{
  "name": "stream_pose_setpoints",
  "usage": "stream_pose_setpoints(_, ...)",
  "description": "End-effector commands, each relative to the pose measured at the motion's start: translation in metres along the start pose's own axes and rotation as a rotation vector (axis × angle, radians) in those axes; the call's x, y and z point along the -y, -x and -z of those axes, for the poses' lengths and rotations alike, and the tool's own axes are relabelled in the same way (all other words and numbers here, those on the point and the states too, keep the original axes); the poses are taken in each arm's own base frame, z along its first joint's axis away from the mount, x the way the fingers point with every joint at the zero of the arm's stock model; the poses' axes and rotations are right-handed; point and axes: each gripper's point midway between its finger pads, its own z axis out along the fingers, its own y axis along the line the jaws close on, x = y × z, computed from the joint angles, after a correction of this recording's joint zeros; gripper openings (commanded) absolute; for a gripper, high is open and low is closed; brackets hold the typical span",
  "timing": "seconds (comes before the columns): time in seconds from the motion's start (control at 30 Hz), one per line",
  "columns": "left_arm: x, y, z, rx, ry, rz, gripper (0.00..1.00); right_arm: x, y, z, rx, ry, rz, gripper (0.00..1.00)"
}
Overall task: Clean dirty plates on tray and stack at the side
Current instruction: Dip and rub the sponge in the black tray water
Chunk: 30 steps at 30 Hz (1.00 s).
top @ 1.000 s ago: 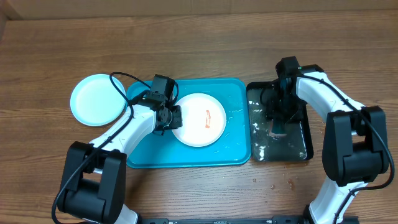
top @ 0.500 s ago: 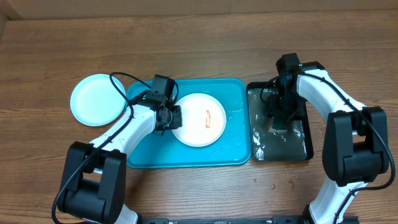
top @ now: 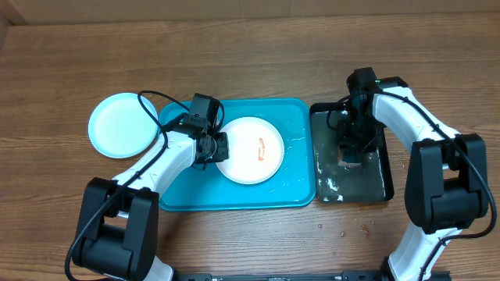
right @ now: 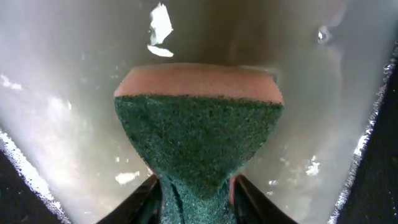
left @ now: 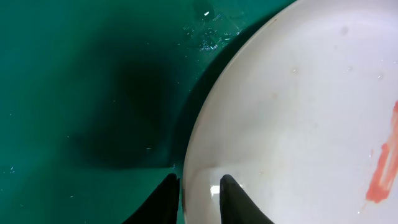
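Note:
A white plate (top: pixel 250 150) with an orange-red smear (top: pixel 262 149) lies on the turquoise tray (top: pixel 297 183). My left gripper (top: pixel 218 147) is partly open around the plate's left rim; in the left wrist view one finger is outside the rim and one on the plate (left: pixel 298 112), with the smear (left: pixel 382 168) at the right. A light blue plate (top: pixel 121 125) lies on the table left of the tray. My right gripper (top: pixel 350 153) is shut on a green and pink sponge (right: pixel 199 130) over the wet black tray (top: pixel 375 187). The yellow-green plate is out of view.
The black tray (right: pixel 56 93) holds soapy water. A blue patch (top: pixel 169 114) shows at the turquoise tray's left corner under my left arm. Small crumbs (top: pixel 363 229) lie on the wooden table in front of the black tray.
My right gripper has moved the sponge a little toward the back of the black tray. The left arm and the white plate have not moved.

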Motion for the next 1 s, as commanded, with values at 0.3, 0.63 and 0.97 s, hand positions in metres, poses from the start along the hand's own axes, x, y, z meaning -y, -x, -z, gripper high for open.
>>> stream_pose_setpoints(0.3, -0.0029, -0.0056, -0.0059, -0.016, 0.016, 0.005, 0.27, 0.0, 0.0055, 0.0077, 0.04, 0.0, 0.001, 0.11)
stream_pose_setpoints(0.63, -0.0028, -0.005, -0.0066, -0.013, 0.016, 0.039, 0.27, -0.0003, 0.0045, 0.0057, 0.037, 0.003, 0.0, 0.31)
stream_pose_setpoints(0.97, -0.0025, -0.0043, -0.0066, -0.011, 0.014, 0.039, 0.27, -0.0035, 0.0046, 0.0056, 0.037, 0.022, -0.003, 0.36)
